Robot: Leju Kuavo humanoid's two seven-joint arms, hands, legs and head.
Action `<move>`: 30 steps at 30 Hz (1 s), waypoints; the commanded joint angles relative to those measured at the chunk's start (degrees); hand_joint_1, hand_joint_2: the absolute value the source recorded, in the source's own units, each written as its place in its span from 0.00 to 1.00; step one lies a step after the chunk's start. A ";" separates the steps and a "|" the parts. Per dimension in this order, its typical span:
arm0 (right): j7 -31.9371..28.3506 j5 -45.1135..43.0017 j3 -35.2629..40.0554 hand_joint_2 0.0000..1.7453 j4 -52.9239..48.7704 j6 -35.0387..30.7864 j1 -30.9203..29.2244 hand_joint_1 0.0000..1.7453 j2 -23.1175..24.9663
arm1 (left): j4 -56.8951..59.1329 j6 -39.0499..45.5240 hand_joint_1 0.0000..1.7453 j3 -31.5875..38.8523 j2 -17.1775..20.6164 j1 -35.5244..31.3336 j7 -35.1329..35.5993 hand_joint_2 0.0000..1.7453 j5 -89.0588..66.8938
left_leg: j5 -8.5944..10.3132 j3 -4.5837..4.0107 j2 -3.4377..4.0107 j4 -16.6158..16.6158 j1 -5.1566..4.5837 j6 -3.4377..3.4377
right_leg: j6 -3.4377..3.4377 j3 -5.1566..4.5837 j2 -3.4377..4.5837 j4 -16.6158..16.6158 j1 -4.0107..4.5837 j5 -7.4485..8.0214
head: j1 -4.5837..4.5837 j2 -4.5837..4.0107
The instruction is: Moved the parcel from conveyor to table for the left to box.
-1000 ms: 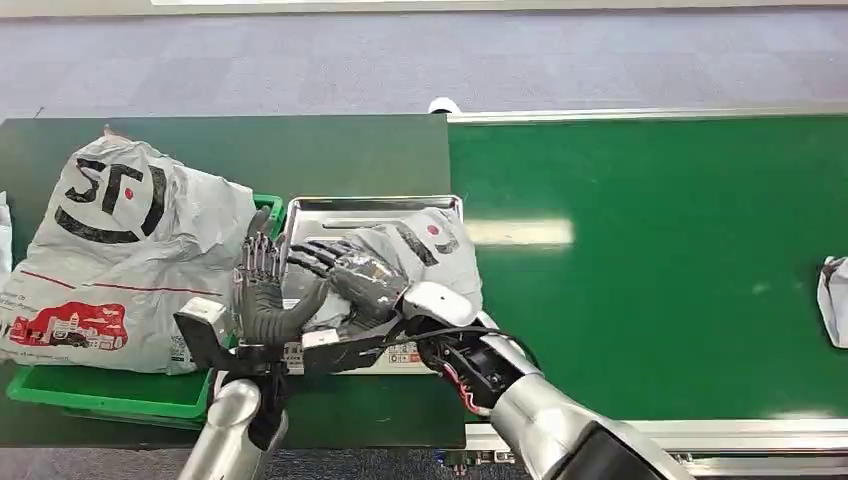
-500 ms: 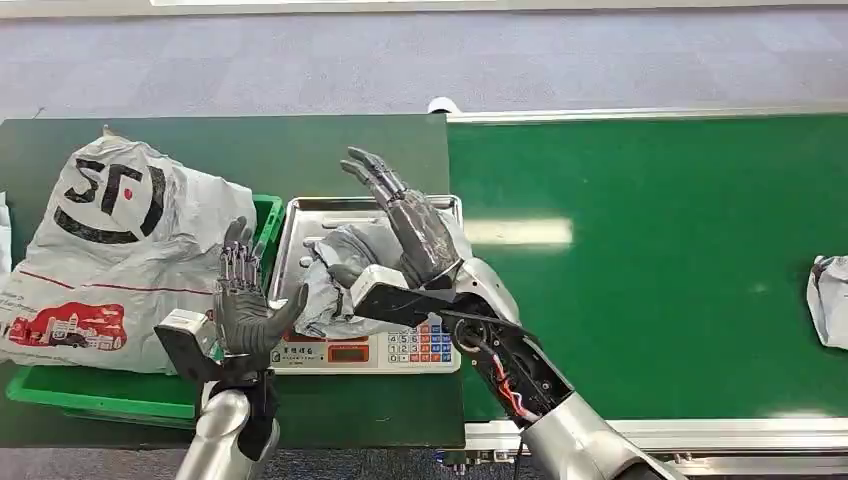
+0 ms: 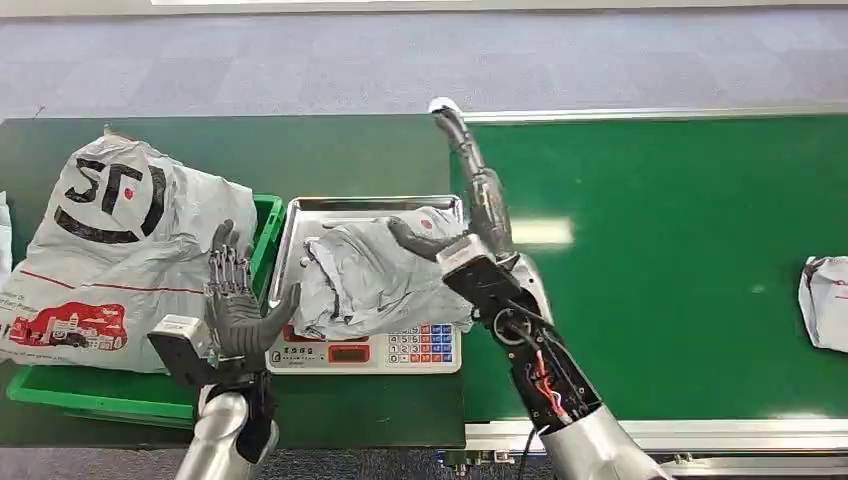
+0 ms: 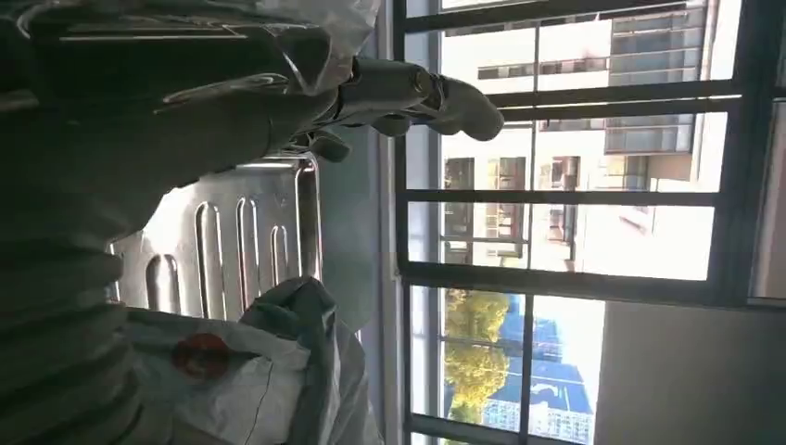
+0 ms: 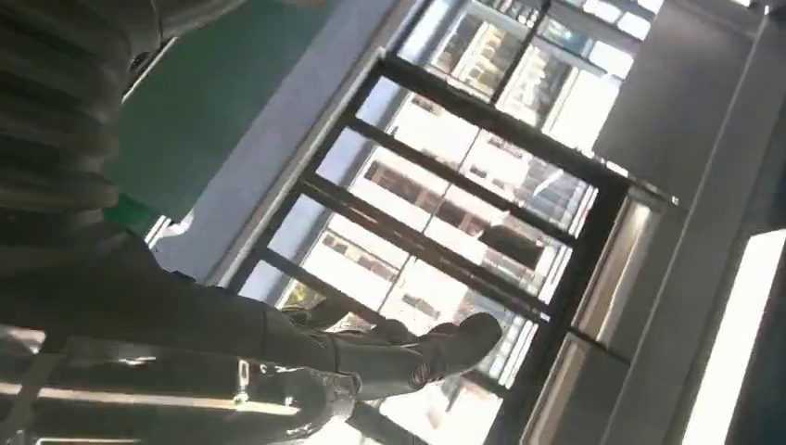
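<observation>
The grey crumpled parcel [image 3: 365, 278] lies on the steel tray [image 3: 300, 212] of a scale with a keypad, on the dark table. My right hand [image 3: 478, 200] is raised over the parcel's right edge, fingers stretched straight up and apart, thumb toward the parcel, holding nothing. My left hand [image 3: 236, 300] stands upright beside the tray's left side, fingers spread and empty, a little apart from the parcel. In the left wrist view the ribbed tray [image 4: 232, 250] and the parcel [image 4: 264, 371] with a red dot sit beyond my left hand [image 4: 185, 111]. The right wrist view catches my right hand [image 5: 371, 357] against windows.
A large white SF bag [image 3: 120, 240] fills the green bin [image 3: 100, 392] at the left of the table. The green conveyor belt [image 3: 660, 270] runs on the right, and another grey parcel [image 3: 826, 300] lies at its right edge.
My right hand has lifted off the parcel and swung up and to the right. My left hand has drawn back to the left. The parcel on the belt has drifted slightly leftward.
</observation>
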 commanded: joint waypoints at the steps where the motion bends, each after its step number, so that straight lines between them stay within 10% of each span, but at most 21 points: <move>1: -0.79 -9.75 -15.03 1.00 -7.98 0.12 8.09 0.00 -3.98 | -2.04 0.65 0.00 -1.86 1.83 1.72 0.50 1.00 -4.64 | 0.02 0.08 -0.15 -0.06 0.02 0.03 | -0.03 0.18 -0.23 -0.11 0.04 -0.02 | 0.00 0.00; 6: -2.46 -12.14 -24.91 1.00 -11.83 3.39 16.47 0.00 -3.39 | -0.01 -0.57 0.00 -5.47 2.67 0.72 3.78 1.00 -15.87 | 0.04 0.12 -0.52 -0.12 0.04 0.03 | -0.02 0.33 -0.59 -0.20 0.06 -0.10 | -0.02 0.00; 30: -0.56 -11.27 -26.44 1.00 -11.03 4.29 16.57 0.00 -2.00 | 1.59 -1.25 0.00 -8.76 3.60 -0.36 5.71 1.00 -25.80 | -0.01 0.05 -0.17 -0.07 0.00 0.01 | -0.05 0.12 -0.25 -0.09 0.02 -0.03 | 0.00 0.00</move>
